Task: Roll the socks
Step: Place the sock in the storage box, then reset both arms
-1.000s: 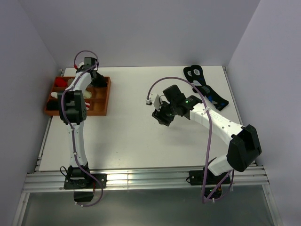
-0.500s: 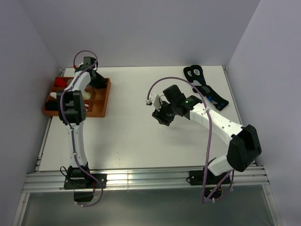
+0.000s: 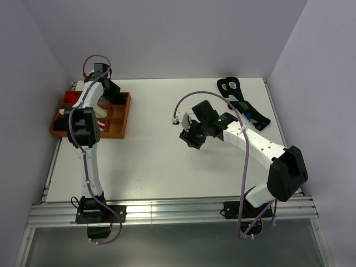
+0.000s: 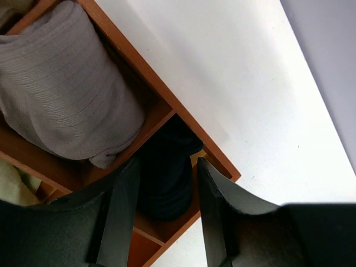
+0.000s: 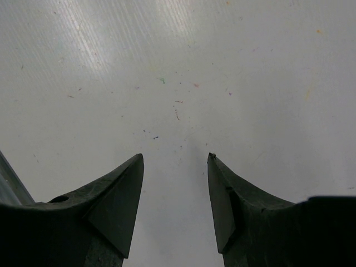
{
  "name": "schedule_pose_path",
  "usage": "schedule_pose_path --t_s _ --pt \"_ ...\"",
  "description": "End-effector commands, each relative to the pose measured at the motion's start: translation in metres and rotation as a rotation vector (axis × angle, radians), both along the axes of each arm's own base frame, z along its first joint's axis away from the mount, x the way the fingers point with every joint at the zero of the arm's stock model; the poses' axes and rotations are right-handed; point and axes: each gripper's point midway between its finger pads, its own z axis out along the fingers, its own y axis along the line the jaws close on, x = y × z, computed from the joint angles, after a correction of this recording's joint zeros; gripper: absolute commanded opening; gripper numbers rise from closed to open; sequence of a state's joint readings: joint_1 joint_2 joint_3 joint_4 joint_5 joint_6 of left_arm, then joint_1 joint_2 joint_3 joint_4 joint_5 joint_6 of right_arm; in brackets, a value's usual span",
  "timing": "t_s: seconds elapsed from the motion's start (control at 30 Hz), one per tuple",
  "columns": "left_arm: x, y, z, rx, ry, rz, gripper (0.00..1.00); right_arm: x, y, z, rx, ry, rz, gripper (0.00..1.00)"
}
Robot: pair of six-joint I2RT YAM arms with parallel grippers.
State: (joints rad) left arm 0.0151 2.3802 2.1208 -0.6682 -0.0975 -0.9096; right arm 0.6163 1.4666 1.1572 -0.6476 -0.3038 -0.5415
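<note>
A plain black sock (image 4: 167,183) lies rolled up in the corner compartment of the brown wooden tray (image 4: 183,125). My left gripper (image 4: 167,164) hangs over it, open, one finger on either side, with a slim gap on the right. In the top view the left gripper (image 3: 114,92) is over the tray's back right corner (image 3: 127,111). A red bundle (image 3: 70,98) lies in the tray's back left compartment; I cannot tell its stripes. My right gripper (image 3: 189,138) is open and empty over the bare white table (image 5: 178,67), its jaws well apart in the right wrist view (image 5: 175,158).
A grey sock bundle (image 4: 61,83) fills the compartment beside the black sock. Dark socks with white rings and blue marks (image 3: 240,101) lie flat at the table's back right. Purple-grey walls close in the table at the back and both sides.
My left wrist has risen slightly above the tray. The right arm has not moved.
</note>
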Motion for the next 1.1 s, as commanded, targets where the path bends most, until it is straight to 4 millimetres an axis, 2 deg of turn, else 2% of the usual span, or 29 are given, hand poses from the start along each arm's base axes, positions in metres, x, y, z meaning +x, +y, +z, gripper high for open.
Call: schedule_pose_path --t_s 0.0,0.13,0.17,0.23,0.27,0.33,0.37,0.4,0.43,0.47,0.5,0.53,0.57,0.6,0.67,0.7,0.73,0.77,0.8,0.83,0.87,0.9,0.93,0.97,1.0,1.03,1.07 --pt "0.004 0.004 0.062 0.012 -0.106 -0.02 0.5 0.007 0.003 0.011 0.021 -0.031 0.003 0.57" --pt "-0.001 0.003 0.072 0.01 -0.127 -0.026 0.5 0.009 0.003 0.013 0.024 -0.041 -0.005 0.57" --pt "-0.003 0.003 0.085 0.011 -0.147 -0.021 0.49 0.009 0.003 0.014 0.025 -0.043 -0.005 0.57" --pt "-0.008 0.002 0.09 0.014 -0.16 -0.028 0.49 0.009 0.002 0.016 0.031 -0.045 -0.017 0.57" --pt "-0.011 0.0 0.107 0.015 -0.193 -0.036 0.49 0.009 0.002 0.016 0.031 -0.047 -0.021 0.57" --pt "-0.019 -0.003 0.112 0.016 -0.204 -0.051 0.49 0.009 0.001 0.021 0.044 -0.062 -0.034 0.57" --pt "-0.024 -0.004 0.132 0.019 -0.243 -0.057 0.49 0.01 0.002 0.022 0.049 -0.066 -0.039 0.57" --pt "-0.031 -0.008 0.128 0.026 -0.232 -0.073 0.49 0.01 0.001 0.026 0.058 -0.079 -0.045 0.58" --pt "-0.035 -0.008 0.133 0.026 -0.245 -0.082 0.49 0.01 0.001 0.028 0.065 -0.081 -0.06 0.58" --pt "-0.041 -0.01 0.151 0.029 -0.28 -0.09 0.49 0.01 0.001 0.031 0.073 -0.084 -0.065 0.58" --pt "-0.05 -0.031 0.147 0.029 -0.266 -0.143 0.48 0.01 0.0 0.036 0.086 -0.094 -0.072 0.58" --pt "-0.056 -0.036 0.15 0.034 -0.27 -0.159 0.48 0.009 0.002 0.04 0.107 -0.092 -0.078 0.58" --pt "-0.067 -0.043 0.16 0.039 -0.3 -0.177 0.48 0.01 0.001 0.042 0.12 -0.097 -0.088 0.59" --pt "-0.075 -0.063 0.166 0.049 -0.322 -0.231 0.48 0.011 -0.002 0.049 0.14 -0.11 -0.103 0.59" --pt "-0.097 -0.083 0.178 0.063 -0.365 -0.278 0.48 0.01 -0.004 0.052 0.17 -0.102 -0.128 0.6" --pt "-0.11 -0.11 0.181 0.061 -0.38 -0.343 0.49 0.009 -0.007 0.057 0.185 -0.105 -0.146 0.6" --pt "-0.125 -0.119 0.198 0.064 -0.427 -0.358 0.48 0.011 -0.011 0.058 0.188 -0.107 -0.163 0.6" --pt "-0.138 -0.132 0.185 0.06 -0.423 -0.388 0.48 0.009 -0.011 0.06 0.198 -0.1 -0.165 0.6" --pt "-0.154 -0.159 0.186 0.04 -0.448 -0.443 0.49 0.008 -0.013 0.065 0.212 -0.109 -0.17 0.61" --pt "-0.165 -0.169 0.184 0.03 -0.464 -0.462 0.49 0.009 -0.018 0.069 0.225 -0.11 -0.195 0.61" --pt "-0.188 -0.177 0.177 0.013 -0.47 -0.491 0.49 0.009 -0.021 0.069 0.229 -0.106 -0.204 0.62" --pt "-0.201 -0.199 0.182 -0.025 -0.518 -0.528 0.49 0.006 -0.023 0.074 0.248 -0.108 -0.209 0.62" --pt "-0.215 -0.204 0.191 -0.041 -0.556 -0.544 0.49 0.007 -0.028 0.076 0.255 -0.108 -0.226 0.63" --pt "-0.227 -0.209 0.173 -0.037 -0.535 -0.566 0.49 0.007 -0.03 0.078 0.266 -0.108 -0.232 0.63" --pt "-0.24 -0.227 0.176 -0.051 -0.563 -0.613 0.49 0.005 -0.031 0.084 0.289 -0.111 -0.237 0.63" --pt "-0.249 -0.231 0.18 -0.059 -0.586 -0.626 0.49 0.004 -0.034 0.083 0.293 -0.108 -0.246 0.64" --pt "-0.26 -0.238 0.167 -0.061 -0.572 -0.654 0.48 0.005 -0.036 0.086 0.304 -0.112 -0.256 0.66"
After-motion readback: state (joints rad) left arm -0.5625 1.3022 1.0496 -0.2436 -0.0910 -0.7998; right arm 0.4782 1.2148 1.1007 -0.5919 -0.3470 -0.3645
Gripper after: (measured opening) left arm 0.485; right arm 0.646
